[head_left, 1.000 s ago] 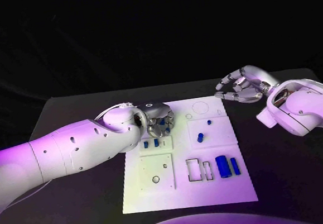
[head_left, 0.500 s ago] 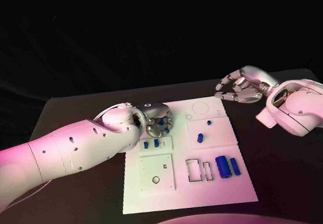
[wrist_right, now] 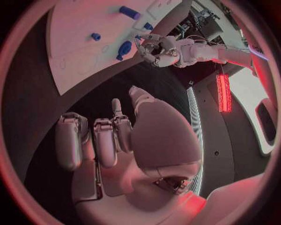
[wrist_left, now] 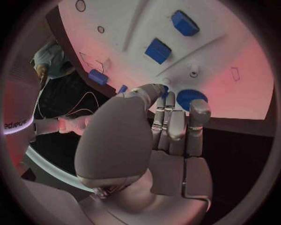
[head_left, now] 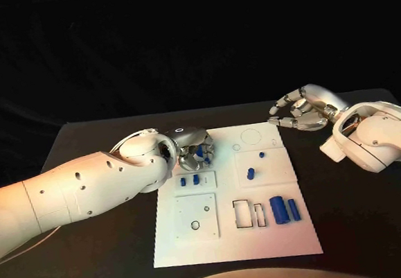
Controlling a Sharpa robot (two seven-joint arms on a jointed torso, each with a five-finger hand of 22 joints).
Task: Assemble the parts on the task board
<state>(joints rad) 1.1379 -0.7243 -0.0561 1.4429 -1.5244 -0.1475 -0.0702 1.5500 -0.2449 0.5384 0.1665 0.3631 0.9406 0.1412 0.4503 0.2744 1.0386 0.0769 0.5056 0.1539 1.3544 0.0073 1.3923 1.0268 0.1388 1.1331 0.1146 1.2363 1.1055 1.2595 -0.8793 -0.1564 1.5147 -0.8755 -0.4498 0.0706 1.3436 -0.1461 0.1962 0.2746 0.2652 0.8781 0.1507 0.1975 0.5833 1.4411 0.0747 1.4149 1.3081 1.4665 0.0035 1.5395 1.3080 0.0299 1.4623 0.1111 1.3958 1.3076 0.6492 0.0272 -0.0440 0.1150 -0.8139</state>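
Note:
The white task board [head_left: 238, 246] lies mid-table. My left hand [head_left: 194, 149] is over its far left corner, fingers curled down beside a blue round part [wrist_left: 191, 98] that sits on the board [wrist_left: 234, 42]; thumb and fingers pinch a small blue piece. Two small blue pieces [head_left: 189, 180] lie just in front of that hand, and the left wrist view shows blue blocks [wrist_left: 158, 49] farther along. A blue peg [head_left: 250, 172] and a tiny blue piece [head_left: 261, 151] sit mid-board. Two blue cylinders [head_left: 283, 208] lie near the right edge. My right hand [head_left: 303, 110] hovers off the board's far right corner, fingers curled, holding nothing.
A square plate with holes [head_left: 195, 217] and two narrow rectangular recesses [head_left: 249, 213] occupy the board's near half; a circular outline [head_left: 252, 134] marks its far end. Bare black table [head_left: 97, 265] surrounds the board. In the right wrist view the left hand [wrist_right: 157, 50] shows at the board's [wrist_right: 76, 51] edge.
The left hand stays at the same corner, its fingers barely shifted on the small blue piece. The right hand has not moved.

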